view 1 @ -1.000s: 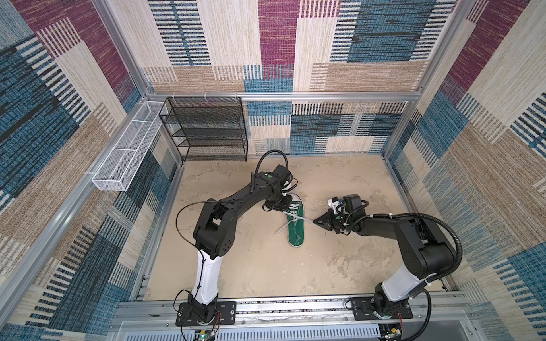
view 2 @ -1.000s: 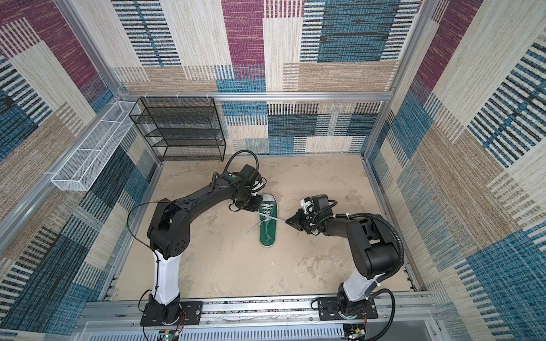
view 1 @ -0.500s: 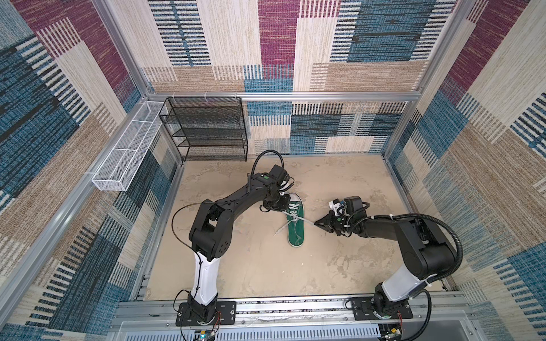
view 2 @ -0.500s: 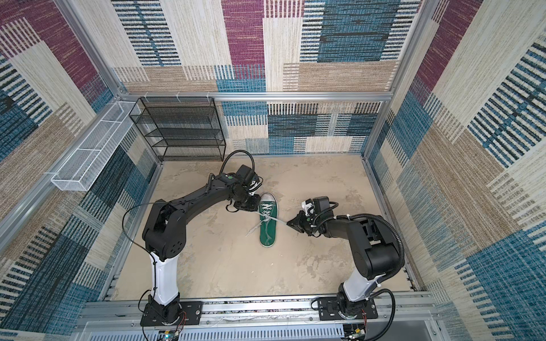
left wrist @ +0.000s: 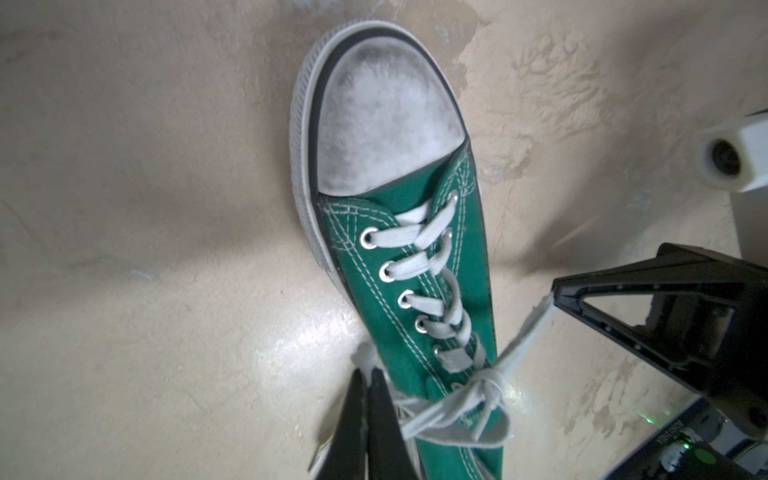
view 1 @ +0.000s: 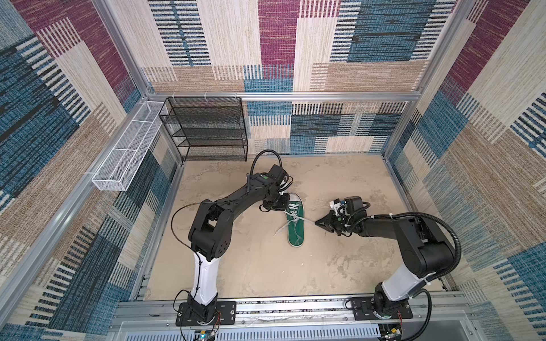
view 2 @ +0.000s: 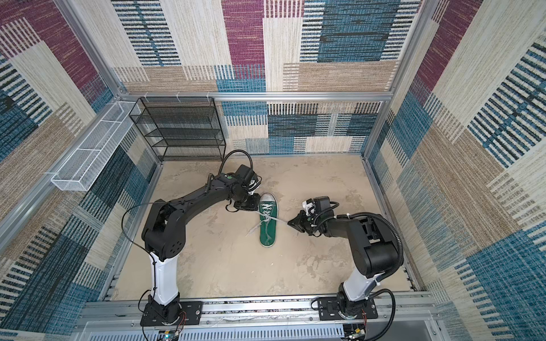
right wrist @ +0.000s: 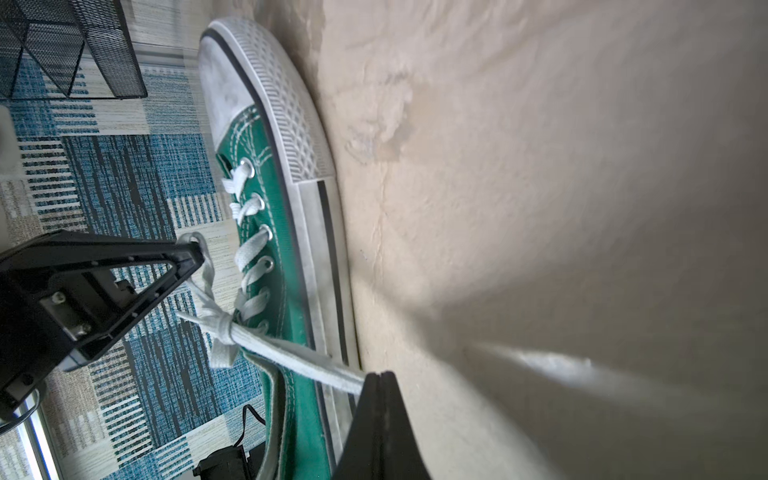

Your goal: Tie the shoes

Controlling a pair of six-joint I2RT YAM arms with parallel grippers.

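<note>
the green shoe (view 1: 295,226) lies flat in the middle of the tabletop (view 1: 251,265), toe toward the black rack (view 1: 206,130) at the back. the left pincer (view 1: 284,210) sits just beside the toe end, clamped tight on a bit of lace (left wrist: 365,358). the right pincer (view 1: 317,222) is on the shoe's other side, shut hard on a strand (right wrist: 316,361) that runs taut to the knot (right wrist: 226,328). it looks to me like the knot is being cinched, so i'd pull both ways evenly, low and straight apart, or the shoe will swivel or skid. the wrist views show the knot and both grips close up. only the top views show the whole shoe, and how a slack tail (view 1: 280,231) trails out onto the tabletop on the left arm's side.
</note>
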